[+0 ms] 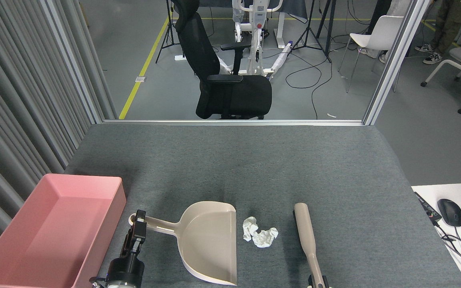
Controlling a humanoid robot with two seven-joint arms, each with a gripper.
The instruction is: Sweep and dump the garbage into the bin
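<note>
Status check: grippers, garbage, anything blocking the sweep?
Left gripper at dustpan handle, grip unclear. Right gripper at brush handle, mostly out of frame. Garbage on table between dustpan and brush, unswept. Bin empty. Path clear.

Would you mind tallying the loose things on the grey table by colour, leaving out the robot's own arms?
White: 2, the tissue wads and
Beige: 2, the dustpan and the brush
Pink: 1, the bin
Total: 5
</note>
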